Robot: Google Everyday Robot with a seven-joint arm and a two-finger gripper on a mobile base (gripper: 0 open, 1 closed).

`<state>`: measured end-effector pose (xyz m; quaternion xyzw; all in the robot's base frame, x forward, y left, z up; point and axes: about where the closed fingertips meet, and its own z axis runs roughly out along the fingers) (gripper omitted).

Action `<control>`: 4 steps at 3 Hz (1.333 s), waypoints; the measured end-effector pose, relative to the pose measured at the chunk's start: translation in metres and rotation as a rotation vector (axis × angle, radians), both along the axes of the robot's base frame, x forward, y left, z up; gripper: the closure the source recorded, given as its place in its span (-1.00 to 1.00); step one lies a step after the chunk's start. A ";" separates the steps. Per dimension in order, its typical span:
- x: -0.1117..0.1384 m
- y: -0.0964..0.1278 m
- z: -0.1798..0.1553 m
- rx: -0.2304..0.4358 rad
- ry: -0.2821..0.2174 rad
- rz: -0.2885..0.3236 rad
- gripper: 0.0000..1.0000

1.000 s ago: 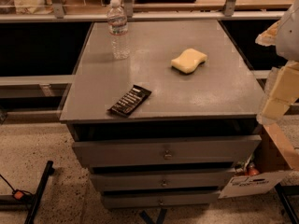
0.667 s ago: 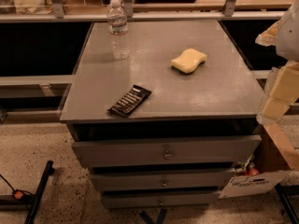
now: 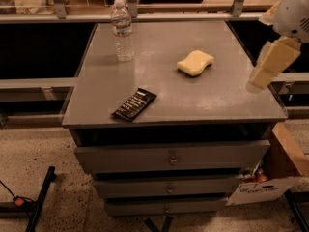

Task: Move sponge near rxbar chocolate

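The pale yellow sponge (image 3: 195, 63) lies on the grey cabinet top (image 3: 217, 100), right of centre. The rxbar chocolate (image 3: 134, 104), a flat black bar with white lettering, lies near the front left edge, well apart from the sponge. My gripper (image 3: 257, 79) hangs at the right edge of the cabinet top, to the right of the sponge and a little nearer the front. It holds nothing and touches nothing.
A clear water bottle (image 3: 122, 31) stands upright at the back left of the top. The cabinet has several drawers (image 3: 169, 158) below. A cardboard box (image 3: 285, 163) sits on the floor at the right. A metal rail (image 3: 145, 17) runs behind the cabinet.
My gripper has moved back and to the left, from beside the cabinet to over its right edge. The sponge, bar and bottle have not moved.
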<state>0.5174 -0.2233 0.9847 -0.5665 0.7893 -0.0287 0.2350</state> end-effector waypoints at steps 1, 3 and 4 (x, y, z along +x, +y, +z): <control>0.057 0.005 0.005 0.087 -0.060 -0.036 -1.00; 0.156 0.016 -0.038 0.291 -0.069 -0.138 -1.00; 0.185 0.026 -0.068 0.368 -0.044 -0.179 -1.00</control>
